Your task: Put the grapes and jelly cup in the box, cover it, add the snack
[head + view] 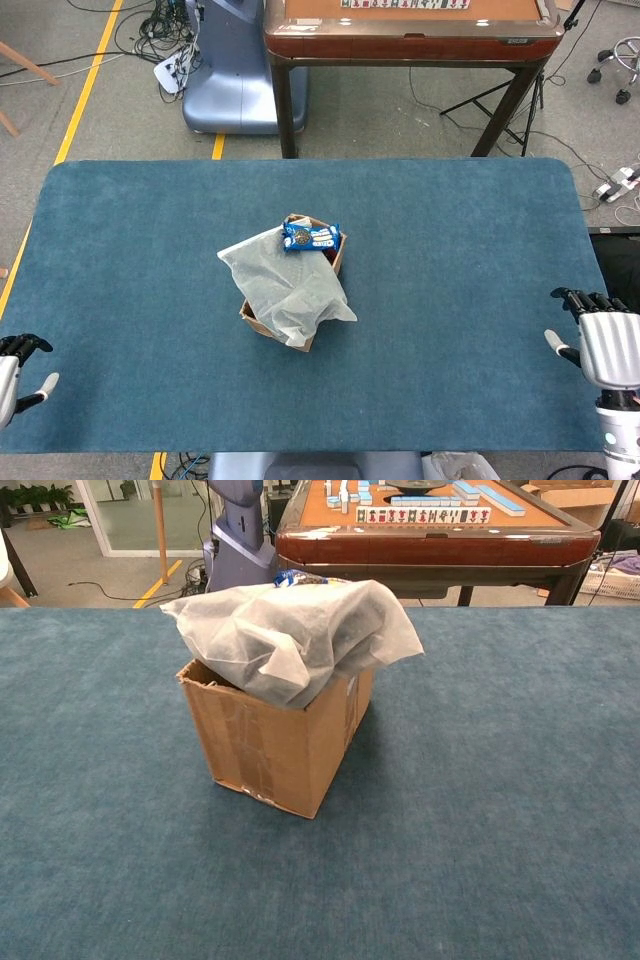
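Both hands empty, fingers apart: right hand (608, 345) at the desk's (480, 230) right edge, left hand (14, 368) at the left edge, well apart from the box (285, 745). White cover sheet (290, 635) draped over the box top; snack (311, 238) lies on it at the far corner. Grapes and jelly cup hidden, presumably inside. Snack pack looks light, crinkly, slippery; pinch its long edges if needed. Task looks done.

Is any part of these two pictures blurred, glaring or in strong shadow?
Head view: even, soft light, everything sharp, only a faint shadow beside the cardboard box. Chest view: sharp too; the white cover sheet is bright but keeps its folds, and a soft shadow falls on the blue table right of the box.
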Robot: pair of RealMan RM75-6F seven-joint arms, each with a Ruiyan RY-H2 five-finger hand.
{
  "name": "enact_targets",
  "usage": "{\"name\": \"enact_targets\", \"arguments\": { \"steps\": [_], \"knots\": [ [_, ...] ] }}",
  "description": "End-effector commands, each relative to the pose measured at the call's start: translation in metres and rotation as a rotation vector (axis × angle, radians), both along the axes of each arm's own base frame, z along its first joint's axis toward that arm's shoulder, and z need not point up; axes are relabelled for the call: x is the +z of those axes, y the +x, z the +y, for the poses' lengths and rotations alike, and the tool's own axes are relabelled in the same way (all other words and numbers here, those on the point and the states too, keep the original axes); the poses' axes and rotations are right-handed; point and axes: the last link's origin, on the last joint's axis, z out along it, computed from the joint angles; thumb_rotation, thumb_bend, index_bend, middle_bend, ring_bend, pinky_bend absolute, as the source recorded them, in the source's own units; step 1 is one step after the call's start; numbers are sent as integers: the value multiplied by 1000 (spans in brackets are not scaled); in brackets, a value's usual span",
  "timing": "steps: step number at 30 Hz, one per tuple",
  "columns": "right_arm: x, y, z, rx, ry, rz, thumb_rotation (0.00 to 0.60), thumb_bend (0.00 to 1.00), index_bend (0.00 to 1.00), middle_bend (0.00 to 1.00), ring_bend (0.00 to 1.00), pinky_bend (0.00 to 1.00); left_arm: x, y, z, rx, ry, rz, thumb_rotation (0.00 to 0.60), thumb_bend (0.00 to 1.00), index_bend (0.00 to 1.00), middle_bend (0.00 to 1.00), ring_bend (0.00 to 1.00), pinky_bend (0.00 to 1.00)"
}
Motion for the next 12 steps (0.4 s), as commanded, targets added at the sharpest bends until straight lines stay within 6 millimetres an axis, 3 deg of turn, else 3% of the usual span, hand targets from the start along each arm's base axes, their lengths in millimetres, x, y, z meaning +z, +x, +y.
{"name": "enact_targets", "arguments": {
  "steps": [1,12],
  "knots": [
    [6,-3,2,4,-12,-16,600,0,408,499,465,560,0,0,0,-2,-2,0,600,225,426,380,306,462],
    [8,-9,-4,-20,41,-34,600,0,408,499,465,560,-7,0,4,0,-27,15,600,225,426,380,307,462]
  ]
}}
